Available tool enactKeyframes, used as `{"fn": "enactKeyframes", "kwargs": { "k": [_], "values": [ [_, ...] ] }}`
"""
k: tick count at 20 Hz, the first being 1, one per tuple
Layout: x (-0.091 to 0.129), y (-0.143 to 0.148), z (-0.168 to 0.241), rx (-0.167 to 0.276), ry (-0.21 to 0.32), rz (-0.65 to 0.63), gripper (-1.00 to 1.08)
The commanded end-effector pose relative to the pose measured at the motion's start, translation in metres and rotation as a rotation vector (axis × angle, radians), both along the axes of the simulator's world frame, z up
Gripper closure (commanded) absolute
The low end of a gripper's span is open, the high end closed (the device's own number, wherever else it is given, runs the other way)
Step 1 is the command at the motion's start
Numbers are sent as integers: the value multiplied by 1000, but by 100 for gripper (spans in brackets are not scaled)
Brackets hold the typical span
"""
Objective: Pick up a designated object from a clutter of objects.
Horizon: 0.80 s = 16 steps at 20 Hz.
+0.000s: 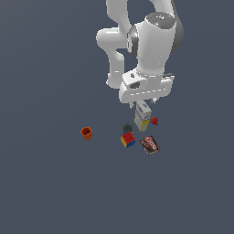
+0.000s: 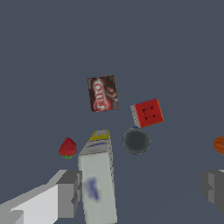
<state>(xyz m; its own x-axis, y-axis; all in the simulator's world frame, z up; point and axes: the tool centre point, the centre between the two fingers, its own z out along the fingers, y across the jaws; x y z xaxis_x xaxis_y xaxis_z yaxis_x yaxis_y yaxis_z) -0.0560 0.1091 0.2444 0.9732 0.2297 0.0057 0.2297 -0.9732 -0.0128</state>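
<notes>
place: bare simulated test scene, not a real room | evidence: uniform blue-grey floor (image 1: 41,183) without walls or furniture | flatly shaded white arm (image 1: 151,45) | small low-detail items below the gripper (image 1: 146,101) | no shadows

All around me lies one flat, matte surface (image 1: 45,183) of dark slate blue-grey, filling both views from edge to edge with no seam, pattern or texture that I can make out. I see no wall, window or furniture, and no horizon line where the surface would end. The light is soft and even, leaving only faint, blurred shading on the ground.
</notes>
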Motion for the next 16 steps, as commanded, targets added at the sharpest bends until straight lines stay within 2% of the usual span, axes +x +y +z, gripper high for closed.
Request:
{"fn": "enactKeyframes", "kwargs": {
  "k": [1, 9, 16],
  "values": [
    [-15, 10, -12, -3, 0, 41, -92],
    [-49, 28, -37, -12, 1, 123, -92],
    [-55, 31, -42, -14, 2, 139, -92]
  ]
}}
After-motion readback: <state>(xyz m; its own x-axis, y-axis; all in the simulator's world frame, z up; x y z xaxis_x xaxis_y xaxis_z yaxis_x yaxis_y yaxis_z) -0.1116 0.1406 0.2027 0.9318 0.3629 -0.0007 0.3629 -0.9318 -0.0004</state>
